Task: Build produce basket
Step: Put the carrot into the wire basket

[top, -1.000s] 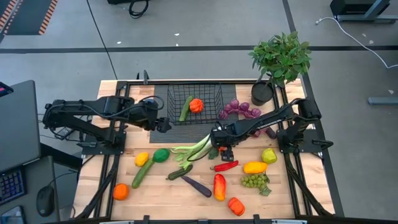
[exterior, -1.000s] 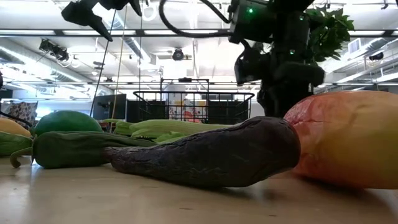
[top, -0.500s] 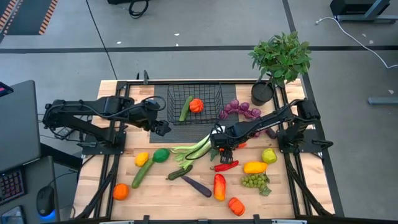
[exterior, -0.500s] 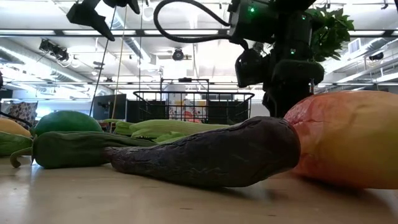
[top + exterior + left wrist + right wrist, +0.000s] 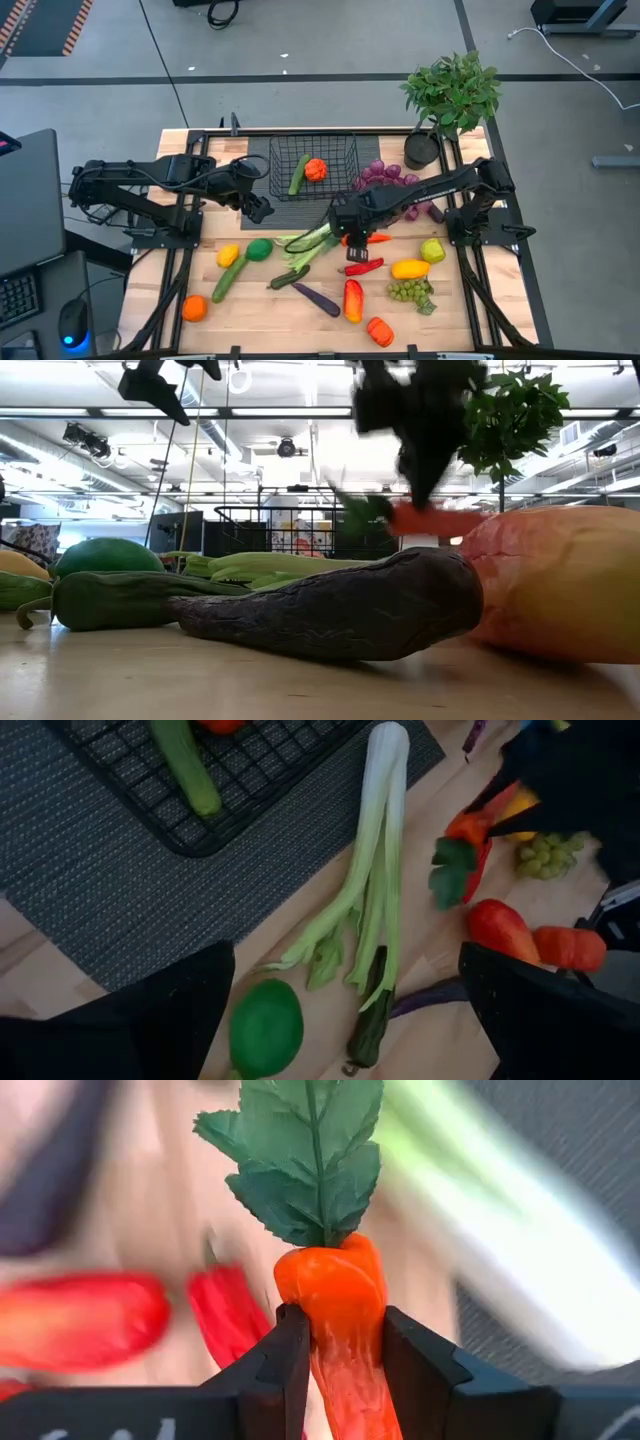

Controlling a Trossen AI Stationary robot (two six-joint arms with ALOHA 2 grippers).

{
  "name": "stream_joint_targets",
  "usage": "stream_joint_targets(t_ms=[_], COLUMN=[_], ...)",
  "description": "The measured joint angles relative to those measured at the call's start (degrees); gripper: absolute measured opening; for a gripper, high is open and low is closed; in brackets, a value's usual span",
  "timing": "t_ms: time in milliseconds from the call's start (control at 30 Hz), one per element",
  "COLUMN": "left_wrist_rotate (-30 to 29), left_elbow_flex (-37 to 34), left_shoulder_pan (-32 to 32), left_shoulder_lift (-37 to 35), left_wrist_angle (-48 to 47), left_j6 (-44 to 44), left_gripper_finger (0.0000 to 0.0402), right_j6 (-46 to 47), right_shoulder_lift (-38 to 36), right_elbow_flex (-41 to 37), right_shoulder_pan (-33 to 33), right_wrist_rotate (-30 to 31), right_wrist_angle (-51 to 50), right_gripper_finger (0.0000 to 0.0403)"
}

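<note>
The black wire basket [image 5: 312, 165] stands on a dark mat at the far middle of the table, with a green cucumber [image 5: 297, 174] and an orange fruit [image 5: 316, 169] in it. My right gripper [image 5: 346, 230] is shut on an orange carrot [image 5: 335, 1305] with green leaves [image 5: 300, 1160], above the leek [image 5: 310, 240]. The carrot also shows in the low view [image 5: 432, 519] and in the left wrist view [image 5: 470, 828]. My left gripper [image 5: 258, 208] is open and empty, in the air left of the basket's near corner; the left wrist view looks past it [image 5: 340, 960] down on the leek [image 5: 375, 870]. My right gripper pinches the carrot's thick upper end [image 5: 338, 1330], just below the leaves, between its two fingers [image 5: 285, 1355]. The fingers point down across the carrot, and the leaf end sticks out to one side of them. The carrot is lifted clear of the table and lies about level [image 5: 440, 520].
Loose produce lies on the near half of the table: red peppers [image 5: 362, 266], eggplant [image 5: 316, 299], green grapes [image 5: 409, 291], lime [image 5: 259, 249], cucumbers [image 5: 226, 280], orange [image 5: 194, 308]. Purple grapes [image 5: 385, 175] lie right of the basket. A potted plant [image 5: 450, 95] stands at the far right.
My right gripper has risen from the table with the carrot and gone a little toward the table's left and far edge, over the leek. The carrot, which lay on the table, now hangs clear of it.
</note>
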Motion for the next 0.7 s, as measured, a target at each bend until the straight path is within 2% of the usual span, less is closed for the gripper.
stream_joint_targets(t_ms=[167,300,433,600,700], left_wrist_rotate=[-0.01,-1.96,-3.32,-3.32,-3.3], left_elbow_flex=[0.0,0.0,0.0,0.0,0.0], left_shoulder_pan=[0.0,-0.01,0.0,-0.45,-0.93], left_shoulder_lift=[0.0,0.0,0.0,0.0,0.0], left_wrist_angle=[0.03,0.03,0.34,0.44,0.42], left_j6=[-0.74,-0.71,-1.24,-2.21,-2.24], left_gripper_finger=[0.0392,0.0392,0.0392,0.0392,0.0392], right_j6=[-3.15,-8.92,-14.48,-16.08,-16.1], right_shoulder_lift=[-0.02,-0.09,-0.1,0.06,0.24], right_elbow_flex=[14.09,20.75,21.96,21.91,21.86], right_shoulder_pan=[-1.16,-3.85,-9.15,-16.36,-19.74], right_wrist_rotate=[5.04,11.59,13.52,13.31,13.2], right_wrist_angle=[-5.48,-4.69,-2.08,-1.55,-0.48], right_gripper_finger=[0.0116,0.0115,0.0115,0.0118,0.0136])
